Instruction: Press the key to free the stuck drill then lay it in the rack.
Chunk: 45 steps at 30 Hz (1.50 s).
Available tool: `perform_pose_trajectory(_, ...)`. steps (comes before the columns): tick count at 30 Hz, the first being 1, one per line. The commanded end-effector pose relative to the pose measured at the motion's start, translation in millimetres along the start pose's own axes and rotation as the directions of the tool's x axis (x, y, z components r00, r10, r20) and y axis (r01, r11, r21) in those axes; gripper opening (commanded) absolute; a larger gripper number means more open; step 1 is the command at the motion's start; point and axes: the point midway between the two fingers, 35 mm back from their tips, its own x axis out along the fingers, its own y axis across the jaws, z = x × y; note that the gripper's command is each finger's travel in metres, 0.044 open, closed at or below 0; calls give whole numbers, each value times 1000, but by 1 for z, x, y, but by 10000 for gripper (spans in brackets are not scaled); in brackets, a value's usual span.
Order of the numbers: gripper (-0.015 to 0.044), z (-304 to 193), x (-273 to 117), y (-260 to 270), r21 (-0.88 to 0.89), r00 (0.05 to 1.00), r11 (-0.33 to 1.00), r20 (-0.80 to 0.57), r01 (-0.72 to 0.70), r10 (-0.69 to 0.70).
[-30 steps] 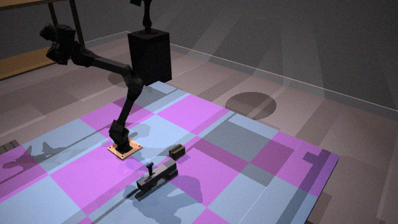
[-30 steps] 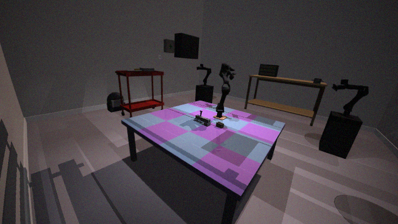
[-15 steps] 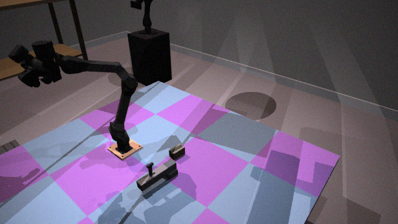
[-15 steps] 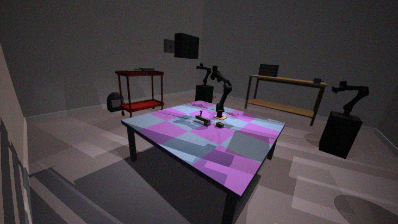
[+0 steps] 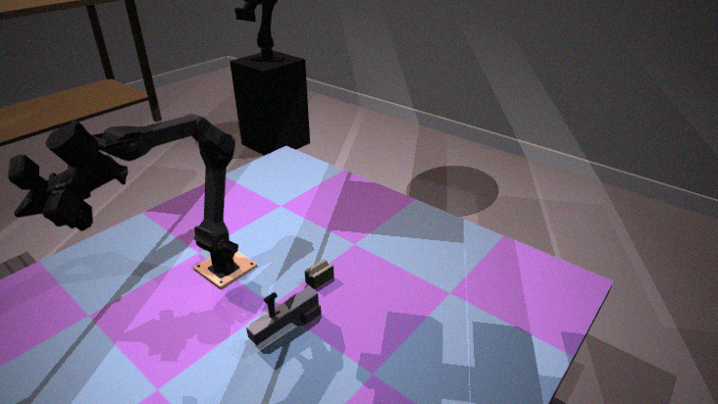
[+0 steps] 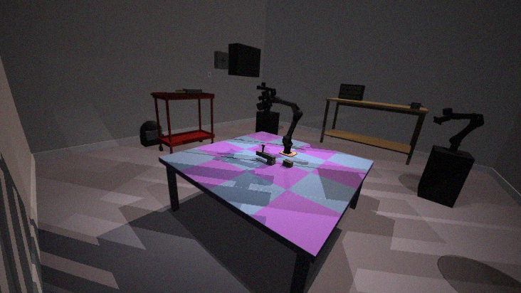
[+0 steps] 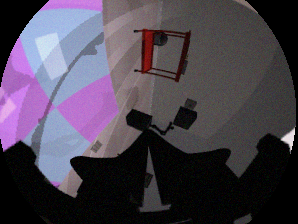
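Observation:
A long grey block (image 5: pixel 261 330) (image 6: pixel 265 158) stands on the checkered table. A dark upright piece with a wider head, seemingly the drill (image 5: pixel 271 302) (image 6: pixel 262 148), sticks up from its near-left part in the top view. A raised sloped part (image 5: pixel 305 299) is at the block's other end; I cannot tell whether it is the key. A small grooved block, seemingly the rack (image 5: pixel 320 275) (image 6: pixel 287 163), stands just beyond that end, apart from it. My gripper (image 7: pixel 148 132) is shut with its fingertips together and nothing between them, high up and well away from the block.
The arm's base plate (image 5: pixel 246 263) (image 6: pixel 293 154) is bolted to the table (image 5: pixel 547 280) (image 6: pixel 302 222) beside the block. Beyond the table are a red cart (image 6: pixel 182 96) (image 7: pixel 147 52), a wooden bench (image 6: pixel 375 104), and other arms on black pedestals (image 5: pixel 274 105) (image 6: pixel 444 174).

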Motion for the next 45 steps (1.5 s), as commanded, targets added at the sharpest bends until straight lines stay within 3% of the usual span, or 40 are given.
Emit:
perform_pose_trajectory(1, 0, 56, -13, 19, 11, 982, 998, 177, -65, 62)
perform_pose_trajectory(10, 0, 170, -78, 83, -31, 826, 946, 479, -322, 297)
perform_pose_trajectory(16, 0, 221, -147, 144, -143, 655, 839, 562, -525, 506)
perform_pose_trajectory(22, 0, 239, -225, 213, -271, 485, 666, 507, -695, 712)
perform_pose_trajectory(29, 0, 215, -311, 289, -343, 358, 446, 291, -827, 887)
perform_pose_trajectory(45, 0, 213, -315, 310, -343, 351, 428, 264, -836, 898)
